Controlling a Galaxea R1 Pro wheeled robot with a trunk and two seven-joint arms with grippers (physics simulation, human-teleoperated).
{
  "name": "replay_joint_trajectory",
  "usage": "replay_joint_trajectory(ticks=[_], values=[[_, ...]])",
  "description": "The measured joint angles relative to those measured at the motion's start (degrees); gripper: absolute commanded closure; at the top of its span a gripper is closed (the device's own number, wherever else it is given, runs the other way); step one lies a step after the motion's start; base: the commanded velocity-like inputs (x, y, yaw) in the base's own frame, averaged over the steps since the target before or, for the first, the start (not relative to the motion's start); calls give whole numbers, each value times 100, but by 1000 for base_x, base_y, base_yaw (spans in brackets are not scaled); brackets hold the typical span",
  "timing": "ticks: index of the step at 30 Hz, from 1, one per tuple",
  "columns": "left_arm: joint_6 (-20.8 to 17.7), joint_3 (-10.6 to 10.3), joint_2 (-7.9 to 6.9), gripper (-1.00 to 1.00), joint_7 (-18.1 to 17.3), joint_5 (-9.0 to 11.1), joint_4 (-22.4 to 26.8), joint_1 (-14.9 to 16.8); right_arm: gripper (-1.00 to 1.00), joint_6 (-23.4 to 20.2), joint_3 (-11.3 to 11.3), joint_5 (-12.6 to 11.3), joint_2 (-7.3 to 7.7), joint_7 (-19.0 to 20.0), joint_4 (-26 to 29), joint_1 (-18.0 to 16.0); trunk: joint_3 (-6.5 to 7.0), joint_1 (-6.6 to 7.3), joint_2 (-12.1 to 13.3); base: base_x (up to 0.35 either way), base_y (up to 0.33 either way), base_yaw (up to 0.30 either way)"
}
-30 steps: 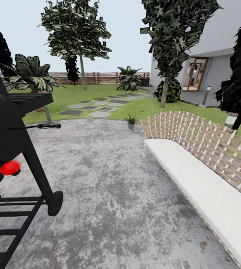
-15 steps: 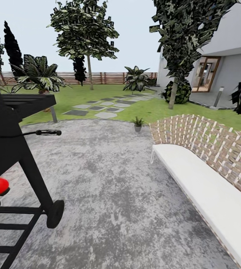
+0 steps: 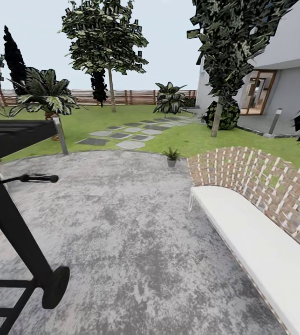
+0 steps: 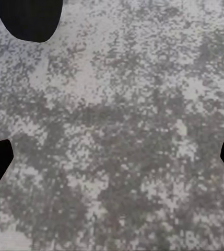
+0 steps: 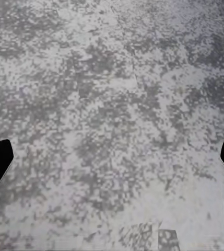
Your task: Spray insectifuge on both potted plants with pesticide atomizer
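Note:
One potted plant [image 3: 171, 156], a small green rosette in a grey pot, stands at the far rim of the round grey patio [image 3: 122, 223], just left of the bench's end. Beyond it lie the green lawn [image 3: 187, 137], grey stepping stones [image 3: 122, 136] and the brown slatted fence [image 3: 136, 97]. The second potted plant and the pesticide atomizer are out of view. My left gripper [image 4: 112, 162] is open above bare patio stone, as is my right gripper [image 5: 112, 159]; nothing is between the fingers of either.
A black wheeled grill [image 3: 10, 200] stands close at the left, its handle [image 3: 38, 178] sticking out. A white-cushioned bench [image 3: 252, 242] with a woven back runs along the right. Grey bollard lamps [image 3: 274, 122] [image 3: 60, 135] stand on the lawn. Open patio lies between grill and bench.
The whole head view has shifted, so the camera has moved: the grill now sits further left and lower and its red knob has left the picture. The plant and bench keep their places.

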State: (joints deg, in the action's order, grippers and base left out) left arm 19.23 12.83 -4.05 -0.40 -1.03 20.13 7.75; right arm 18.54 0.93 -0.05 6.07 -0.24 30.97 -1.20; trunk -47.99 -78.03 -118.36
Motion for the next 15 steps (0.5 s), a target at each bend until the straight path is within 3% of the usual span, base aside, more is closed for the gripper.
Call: replay_joint_trajectory(ticks=[15], values=[[0, 0, 5, -100, 0, 0, -3, 1, -100, 0, -9, 5, 0, 0, -7, 0, 0, 0, 0, 340, -1, 0]])
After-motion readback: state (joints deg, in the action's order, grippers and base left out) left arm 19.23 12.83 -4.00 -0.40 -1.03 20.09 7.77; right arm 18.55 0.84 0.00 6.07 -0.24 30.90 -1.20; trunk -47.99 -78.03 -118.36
